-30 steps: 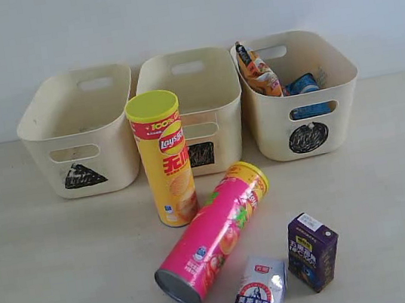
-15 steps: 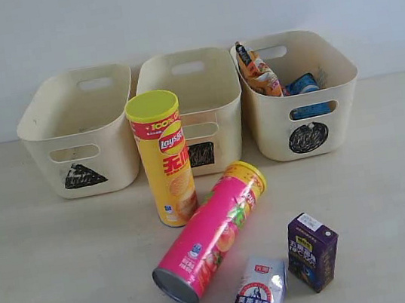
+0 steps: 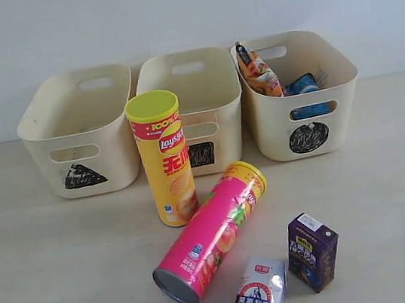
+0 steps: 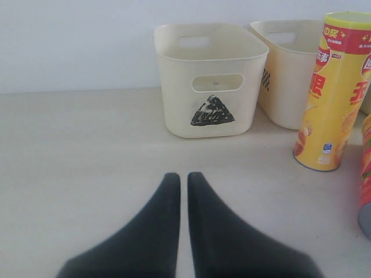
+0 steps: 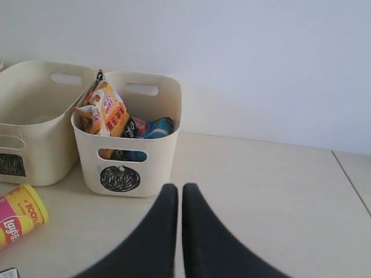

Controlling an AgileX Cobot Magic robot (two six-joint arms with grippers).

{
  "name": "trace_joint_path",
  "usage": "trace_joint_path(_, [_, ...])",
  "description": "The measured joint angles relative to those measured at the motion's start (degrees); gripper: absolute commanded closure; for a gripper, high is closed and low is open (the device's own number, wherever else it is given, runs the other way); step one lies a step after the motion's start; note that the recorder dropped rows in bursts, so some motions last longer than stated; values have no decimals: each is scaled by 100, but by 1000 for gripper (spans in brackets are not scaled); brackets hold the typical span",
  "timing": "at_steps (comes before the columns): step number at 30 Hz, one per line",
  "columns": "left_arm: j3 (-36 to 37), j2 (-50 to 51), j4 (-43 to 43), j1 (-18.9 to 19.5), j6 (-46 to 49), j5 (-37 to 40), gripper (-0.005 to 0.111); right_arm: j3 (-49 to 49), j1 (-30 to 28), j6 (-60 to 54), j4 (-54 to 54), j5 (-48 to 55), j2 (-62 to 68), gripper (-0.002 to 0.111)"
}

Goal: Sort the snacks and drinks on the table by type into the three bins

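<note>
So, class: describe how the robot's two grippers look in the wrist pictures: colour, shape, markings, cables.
The left gripper and right gripper look alike: each has two plain matte black fingers, broad at the base, curving in to narrow rounded tips. No markings or cables show. The arms themselves are out of view.

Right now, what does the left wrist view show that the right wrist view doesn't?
Only the left wrist view: the triangle bin, the upright yellow chip tube, and the left gripper, shut and empty. Only the right wrist view: the circle bin holding an orange packet and a blue packet, and the right gripper, also shut and empty. Both: the square bin, part of the lying pink chip tube, and the table.
</note>
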Motion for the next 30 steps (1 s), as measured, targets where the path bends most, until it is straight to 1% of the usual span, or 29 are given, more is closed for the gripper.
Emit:
trace_joint_path(4, [0,0,0,0,0,0,103,802,0,-12,0,-260,-675,108])
trace_joint_path(7, [0,0,0,0,0,0,103,1207,0,-12,11,-270,-1252,108])
trace_joint_path(13, [0,0,0,0,0,0,103,1548,0,-12,34,99,-2136,108])
trace_joint_path(19, [0,0,0,0,0,0,103,1572,0,17,34,189,-2322,108])
trace_joint_path(26, [0,0,0,0,0,0,103,1921,0,766,-395,22,-2346,108])
trace_joint_path(30, [0,0,0,0,0,0,103,2174,0,934,-506,-139,-2346,108])
